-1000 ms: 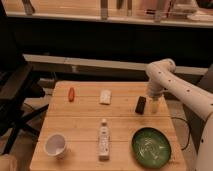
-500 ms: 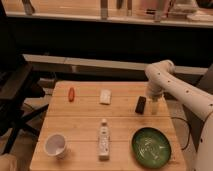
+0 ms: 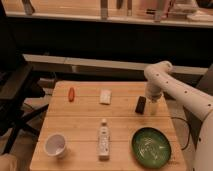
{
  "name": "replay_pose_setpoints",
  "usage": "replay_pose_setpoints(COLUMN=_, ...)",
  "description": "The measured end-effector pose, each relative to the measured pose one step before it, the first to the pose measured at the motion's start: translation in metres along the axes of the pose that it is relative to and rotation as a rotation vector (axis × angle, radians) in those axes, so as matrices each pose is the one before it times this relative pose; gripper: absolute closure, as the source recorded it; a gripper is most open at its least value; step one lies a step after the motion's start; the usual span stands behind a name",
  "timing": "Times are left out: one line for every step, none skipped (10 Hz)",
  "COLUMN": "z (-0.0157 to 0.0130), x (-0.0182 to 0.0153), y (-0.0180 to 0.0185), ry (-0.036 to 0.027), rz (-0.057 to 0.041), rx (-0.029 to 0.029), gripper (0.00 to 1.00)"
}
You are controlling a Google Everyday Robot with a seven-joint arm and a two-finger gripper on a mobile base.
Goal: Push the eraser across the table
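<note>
The eraser (image 3: 141, 104), a small flat black oblong, lies on the right side of the light-wood table (image 3: 85, 117), a little behind the middle. My gripper (image 3: 153, 106) hangs from the white arm right beside the eraser, on its right, low over the tabletop near the table's right edge. It is open and holds nothing. The arm comes in from the right and bends down over that edge.
A whitish block (image 3: 105, 96) and a small red-orange thing (image 3: 71, 93) lie at the back of the table. A white bottle (image 3: 103, 140) lies front centre, a white cup (image 3: 55, 145) front left, a green bowl (image 3: 151, 146) front right. A dark chair (image 3: 15, 95) stands left.
</note>
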Motion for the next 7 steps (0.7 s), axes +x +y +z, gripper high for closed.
replay_pose_setpoints(z=0.00111, x=0.00141, y=-0.00053, ry=0.00204, rz=-0.00095, rx=0.00005, gripper=0.20)
replay_pose_setpoints(z=0.00138, x=0.00099, y=0.00021, ry=-0.00074, rz=-0.00200, rx=-0.00152, gripper=0.21)
replay_pose_setpoints(z=0.00193, x=-0.00008, y=0.00131, ry=0.00049, rz=-0.00419, rx=-0.00339, gripper=0.26)
replay_pose_setpoints(z=0.00146, x=-0.00053, y=0.00035, ry=0.00047, rz=-0.00349, rx=-0.00012, gripper=0.36)
replay_pose_setpoints(z=0.00142, x=-0.00052, y=0.00078, ry=0.00021, rz=-0.00350, rx=-0.00040, gripper=0.45)
replay_pose_setpoints(z=0.00174, x=-0.00120, y=0.00101, ry=0.00083, rz=-0.00497, rx=-0.00072, gripper=0.57)
replay_pose_setpoints(z=0.00107, x=-0.00048, y=0.00037, ry=0.00021, rz=-0.00256, rx=-0.00083, gripper=0.61)
